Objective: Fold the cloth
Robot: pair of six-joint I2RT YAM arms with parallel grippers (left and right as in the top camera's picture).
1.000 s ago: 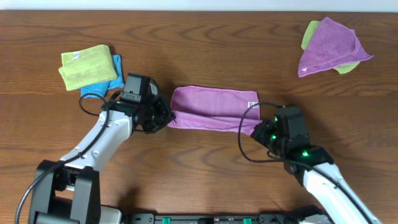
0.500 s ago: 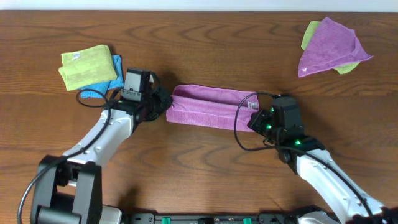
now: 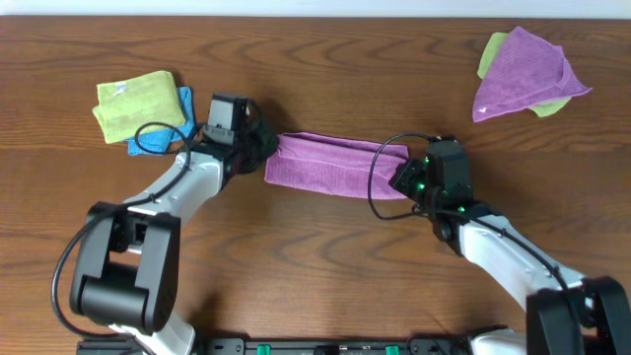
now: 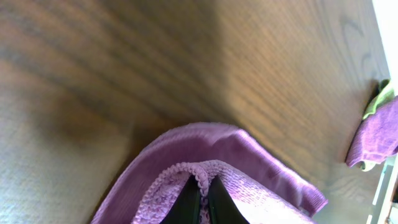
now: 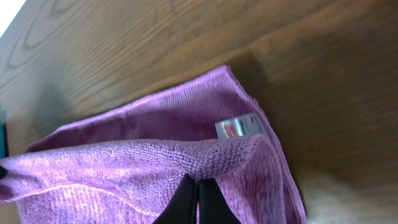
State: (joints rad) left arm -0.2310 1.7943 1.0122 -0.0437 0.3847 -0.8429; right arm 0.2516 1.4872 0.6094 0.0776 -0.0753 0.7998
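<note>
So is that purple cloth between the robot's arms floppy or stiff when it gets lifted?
Probably floppy: the purple cloth sags and curls over between the left end effector and right end effector. Likely light too, since thin pinches on its edge hold it. Its fuzzy weave probably keeps it from slipping.

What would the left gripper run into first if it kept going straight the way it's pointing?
The purple cloth it is pinching: the left gripper points into its raised fold. Beyond that, bare table, though depth is unclear.
</note>
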